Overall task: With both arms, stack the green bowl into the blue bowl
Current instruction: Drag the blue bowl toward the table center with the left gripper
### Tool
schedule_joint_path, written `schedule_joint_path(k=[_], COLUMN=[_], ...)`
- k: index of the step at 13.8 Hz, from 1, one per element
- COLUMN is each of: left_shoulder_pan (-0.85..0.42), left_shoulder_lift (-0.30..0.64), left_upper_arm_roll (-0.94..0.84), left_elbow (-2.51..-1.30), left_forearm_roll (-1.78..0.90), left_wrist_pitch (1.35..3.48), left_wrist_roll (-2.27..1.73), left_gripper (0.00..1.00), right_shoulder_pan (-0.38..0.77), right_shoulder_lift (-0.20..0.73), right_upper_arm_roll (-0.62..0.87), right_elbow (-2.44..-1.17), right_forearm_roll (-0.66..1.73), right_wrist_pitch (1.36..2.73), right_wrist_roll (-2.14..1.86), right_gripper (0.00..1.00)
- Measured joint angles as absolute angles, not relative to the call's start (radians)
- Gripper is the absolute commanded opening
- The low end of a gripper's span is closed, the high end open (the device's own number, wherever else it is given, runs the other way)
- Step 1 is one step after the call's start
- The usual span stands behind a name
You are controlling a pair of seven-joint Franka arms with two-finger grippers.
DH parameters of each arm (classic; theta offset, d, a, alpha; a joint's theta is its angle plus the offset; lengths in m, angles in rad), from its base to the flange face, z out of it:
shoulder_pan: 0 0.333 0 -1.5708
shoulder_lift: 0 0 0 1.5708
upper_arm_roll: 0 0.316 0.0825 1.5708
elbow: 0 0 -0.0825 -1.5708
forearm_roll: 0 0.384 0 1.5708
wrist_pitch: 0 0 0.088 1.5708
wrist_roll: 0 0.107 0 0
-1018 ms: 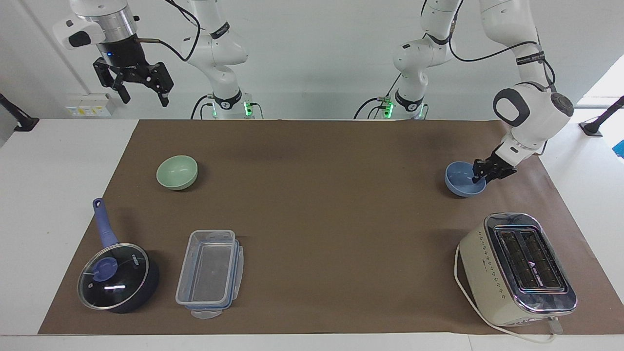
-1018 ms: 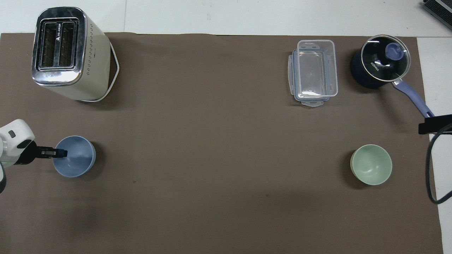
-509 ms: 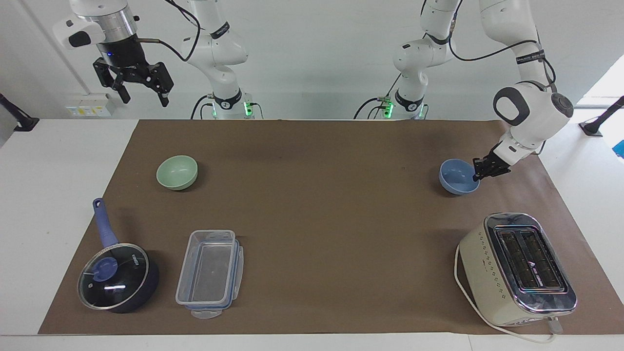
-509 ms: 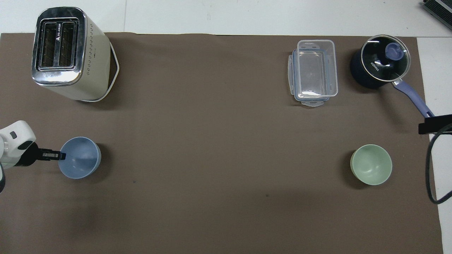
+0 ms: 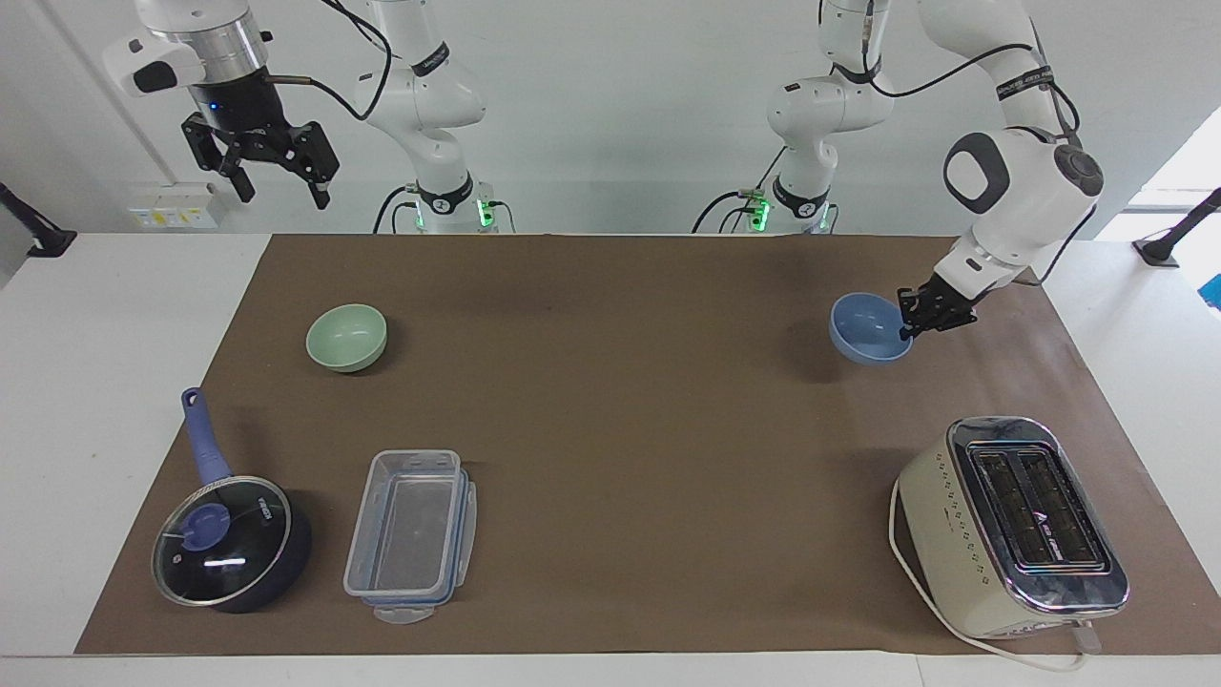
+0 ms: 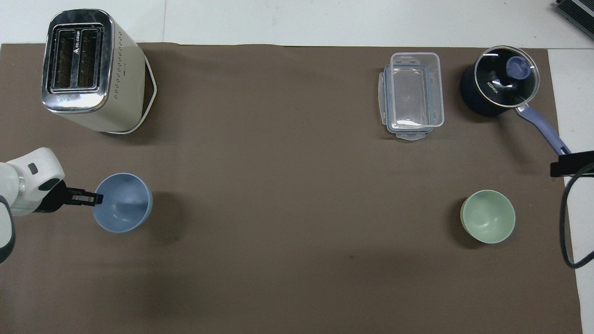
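My left gripper (image 5: 906, 326) (image 6: 98, 199) is shut on the rim of the blue bowl (image 5: 866, 329) (image 6: 123, 202) and holds it lifted above the brown mat, at the left arm's end of the table. The green bowl (image 5: 346, 337) (image 6: 487, 216) stands upright on the mat at the right arm's end. My right gripper (image 5: 279, 186) is open and empty, raised high over the right arm's end of the table; the right arm waits. In the overhead view only a black part of it (image 6: 571, 163) shows at the edge.
A cream toaster (image 5: 1011, 525) (image 6: 90, 69) stands farther from the robots than the blue bowl. A clear plastic container (image 5: 412, 534) (image 6: 412, 95) and a dark blue lidded saucepan (image 5: 229, 539) (image 6: 501, 86) stand farther from the robots than the green bowl.
My left gripper has lifted the blue bowl off the mat and carried it toward the table's middle. The right arm and the green bowl have not moved.
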State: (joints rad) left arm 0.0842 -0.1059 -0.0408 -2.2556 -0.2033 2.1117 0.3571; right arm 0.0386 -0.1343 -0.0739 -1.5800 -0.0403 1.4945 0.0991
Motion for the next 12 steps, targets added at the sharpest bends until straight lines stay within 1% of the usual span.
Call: schedule_joint_path(k=[3, 8, 10, 12], left_shoulder_pan=[-0.056, -0.316, -0.409, -0.493], left_shoulder_lift=[-0.098, -0.040, -0.011, 0.020], left_upper_arm_roll=[-0.046, -0.051, -0.051, -0.051], left_elbow=[-2.259, -2.268, -2.269, -2.270], left_forearm_roll=[-0.204, -0.205, -0.205, -0.205], left_wrist_pitch=[2.133, 2.283, 2.340, 2.402], left_wrist_roll=[0.198, -0.164, -0.284, -0.377], left_gripper=[0.00, 0.00, 0.00, 0.00], right_shoulder_pan=[0.036, 0.036, 0.025, -0.005], right_shoulder_lift=[-0.134, -0.134, -0.133, -0.130], right_upper_arm_roll=[-0.074, -0.075, -0.077, -0.081], right_elbow=[-1.580, -1.606, -1.646, -1.727], right_forearm_roll=[-0.024, -0.021, -0.022, -0.022], right_wrist_pitch=[1.493, 1.496, 1.513, 1.599], right_wrist_roll=[0.124, 0.124, 0.078, -0.012], right_gripper=[1.00, 1.00, 1.00, 1.00])
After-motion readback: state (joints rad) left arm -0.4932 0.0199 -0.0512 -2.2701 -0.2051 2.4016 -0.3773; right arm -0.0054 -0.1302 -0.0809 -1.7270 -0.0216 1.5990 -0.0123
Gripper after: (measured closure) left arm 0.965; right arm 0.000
